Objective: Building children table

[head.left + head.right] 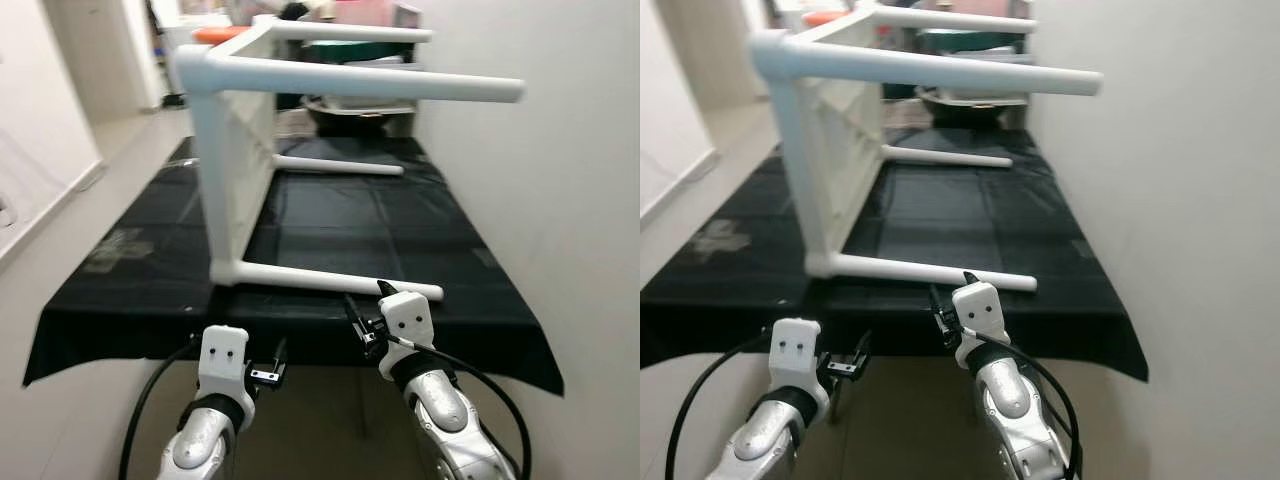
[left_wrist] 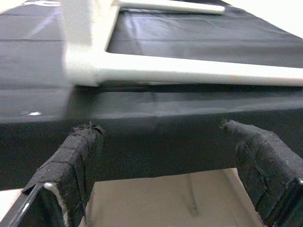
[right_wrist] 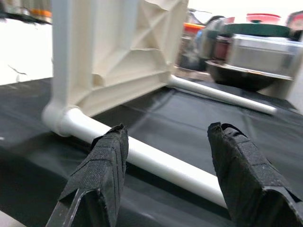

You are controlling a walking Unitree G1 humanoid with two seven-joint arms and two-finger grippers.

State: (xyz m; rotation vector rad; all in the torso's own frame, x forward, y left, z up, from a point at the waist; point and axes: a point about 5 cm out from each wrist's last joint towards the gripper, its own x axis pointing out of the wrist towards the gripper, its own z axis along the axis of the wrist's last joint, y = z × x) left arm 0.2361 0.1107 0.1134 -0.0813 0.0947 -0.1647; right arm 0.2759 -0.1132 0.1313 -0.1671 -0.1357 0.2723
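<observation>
— Both grippers are spread wide and carry nothing. From the head views I see my left gripper low in the frame, below the near hem of the black cloth, and my right gripper a little higher, just beside the nearest leg.

— Where's the table itself?

— On its side on the black cloth, filling the upper middle of the frame. The white children's table rests on the edge of its top and two legs, with two more legs jutting out in the air toward the wall. I'd guess it lies that way so the legs are easy to reach.

— Left wrist view?

— Padded fingers apart at the bottom corners, the cloth's edge between them, the nearest leg across the upper half, above them.

— Right wrist?

— Fingertips parted in the lower half, straddling the line of that leg without touching it. Pots sit blurred at the upper right. I judge it's lined up to grip that leg.
</observation>
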